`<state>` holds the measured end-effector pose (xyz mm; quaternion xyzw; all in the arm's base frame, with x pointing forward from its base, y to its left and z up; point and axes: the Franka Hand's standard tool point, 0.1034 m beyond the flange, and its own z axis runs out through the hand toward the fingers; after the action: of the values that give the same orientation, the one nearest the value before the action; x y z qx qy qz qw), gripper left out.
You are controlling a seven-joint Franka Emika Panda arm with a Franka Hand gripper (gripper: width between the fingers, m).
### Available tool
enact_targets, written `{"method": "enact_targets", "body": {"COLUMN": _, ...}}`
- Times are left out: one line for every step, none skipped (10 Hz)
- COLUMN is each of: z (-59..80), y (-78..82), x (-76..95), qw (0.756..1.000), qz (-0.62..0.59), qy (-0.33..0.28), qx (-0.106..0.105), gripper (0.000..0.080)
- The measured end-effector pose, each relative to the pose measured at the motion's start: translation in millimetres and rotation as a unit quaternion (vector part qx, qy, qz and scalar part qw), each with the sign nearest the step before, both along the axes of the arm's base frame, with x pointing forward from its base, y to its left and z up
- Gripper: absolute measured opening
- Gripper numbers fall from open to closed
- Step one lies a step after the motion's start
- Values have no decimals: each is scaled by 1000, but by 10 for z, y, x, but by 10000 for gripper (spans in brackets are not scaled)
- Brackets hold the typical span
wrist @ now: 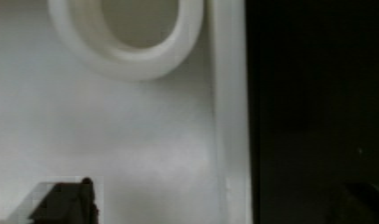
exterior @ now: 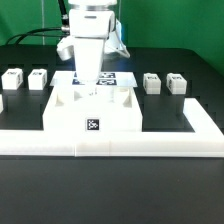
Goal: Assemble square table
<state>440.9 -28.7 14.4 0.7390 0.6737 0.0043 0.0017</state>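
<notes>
The square table's top, a large flat white panel (exterior: pixel 95 110), lies in the middle of the black table with a small tag on its front face. In the wrist view its surface (wrist: pixel 115 130) fills most of the picture, with a round raised socket (wrist: pixel 129 40) on it. Two short white legs (exterior: pixel 12 77) (exterior: pixel 38 78) lie at the exterior view's left and two more (exterior: pixel 151 82) (exterior: pixel 177 83) at its right. My gripper (exterior: pixel 90 88) hangs low over the panel's back part. It is open (wrist: pixel 212 205): one dark fingertip (wrist: pixel 61 205) is over the panel, and the other is barely visible against the black table.
A long low white L-shaped rail (exterior: pixel 120 142) runs along the panel's front and up the exterior view's right. The marker board (exterior: pixel 122 76) lies behind the panel. Black table (wrist: pixel 319 110) shows beyond the panel's edge.
</notes>
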Motion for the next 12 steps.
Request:
{"method": "enact_targets", "body": {"z": -53, "y": -11, "x": -25, "qw": 1000, "qz": -2, "qy": 5, "qx": 1, "gripper": 650}}
{"method": "enact_targets", "body": {"z": -70, "y": 1, "x": -21, "qw": 1000, "qz": -11, "qy": 6, "qx": 2, "gripper": 650}}
{"method": "enact_targets", "body": {"z": -67, "y": 8, "x": -18, "qw": 1000, "qz": -17, "qy": 6, "qx": 2, "gripper": 650}}
{"method": "enact_targets", "body": {"z": -69, "y": 1, "x": -20, "qw": 1000, "qz": -18, "qy": 6, "qx": 2, "gripper": 636}}
{"method": "enact_targets", "body": {"z": -69, "y": 1, "x": -20, "qw": 1000, "qz": -18, "qy": 6, "qx": 2, "gripper": 636}}
{"method": "enact_targets", "body": {"z": -69, "y": 1, "x": -20, "qw": 1000, "qz": -18, "qy": 6, "qx": 2, "gripper": 451}}
{"method": "enact_targets", "body": {"z": -69, "y": 1, "x": -20, "qw": 1000, "qz": -18, "qy": 6, "qx": 2, "gripper": 451}}
{"method": "enact_targets", "body": {"z": -69, "y": 1, "x": -20, "qw": 1000, "qz": -18, "qy": 6, "qx": 2, "gripper": 245}}
{"method": "enact_targets", "body": {"z": -69, "y": 1, "x": -21, "qw": 1000, "qz": -18, "qy": 6, "qx": 2, "gripper": 74}}
{"method": "enact_targets", "body": {"z": -68, "y": -2, "x": -19, "qw": 1000, "qz": -18, "qy": 6, "qx": 1, "gripper": 74}}
{"method": "enact_targets", "body": {"z": -68, "y": -3, "x": -19, "qw": 1000, "qz": -19, "qy": 6, "qx": 2, "gripper": 53}}
{"method": "enact_targets", "body": {"z": -68, "y": -3, "x": -19, "qw": 1000, "qz": -19, "qy": 6, "qx": 2, "gripper": 53}}
